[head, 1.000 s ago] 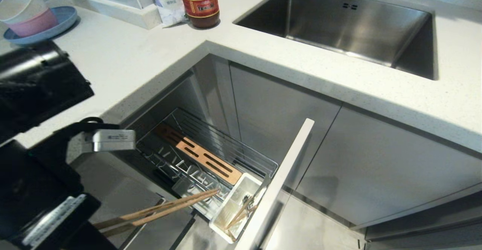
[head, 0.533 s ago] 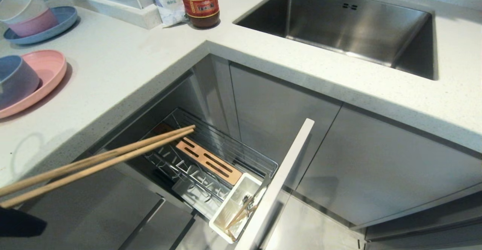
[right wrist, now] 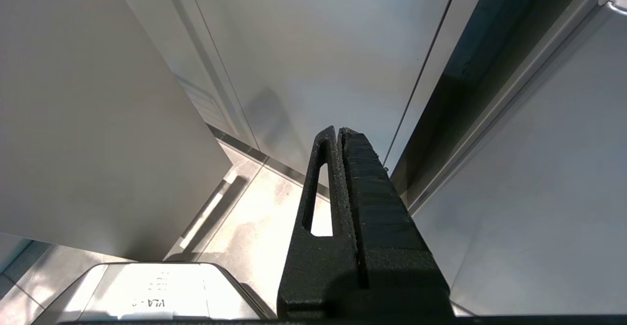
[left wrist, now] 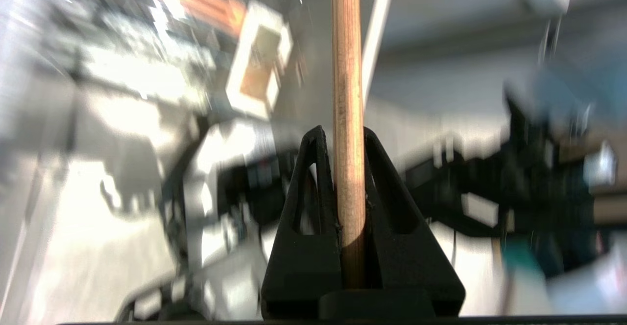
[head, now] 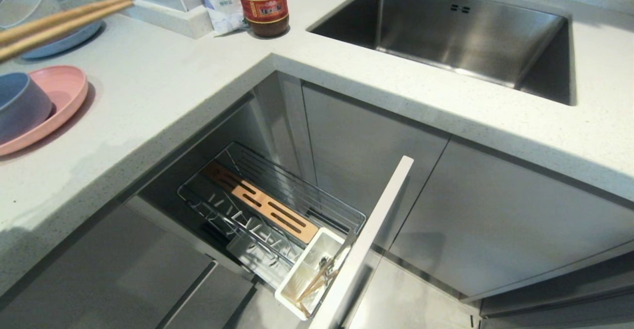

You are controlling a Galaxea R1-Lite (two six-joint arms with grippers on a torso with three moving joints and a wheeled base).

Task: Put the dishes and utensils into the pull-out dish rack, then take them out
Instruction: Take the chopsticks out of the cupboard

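The chopsticks [head: 64, 17] cross the head view's upper left, above the counter [head: 173, 86], clamped between the left gripper [left wrist: 341, 139]'s fingers, seemingly as a pair. Lower centre, the pull-out dish rack [head: 267, 210] stands open. The right gripper [right wrist: 338, 136] hangs pressed closed, empty.

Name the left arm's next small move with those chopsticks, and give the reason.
Probably carry the chopsticks further left, out of the head view. The left gripper is shut on them, they hang above the counter's far left, and the dishes already sit outside the dish rack, so unloading seems underway.
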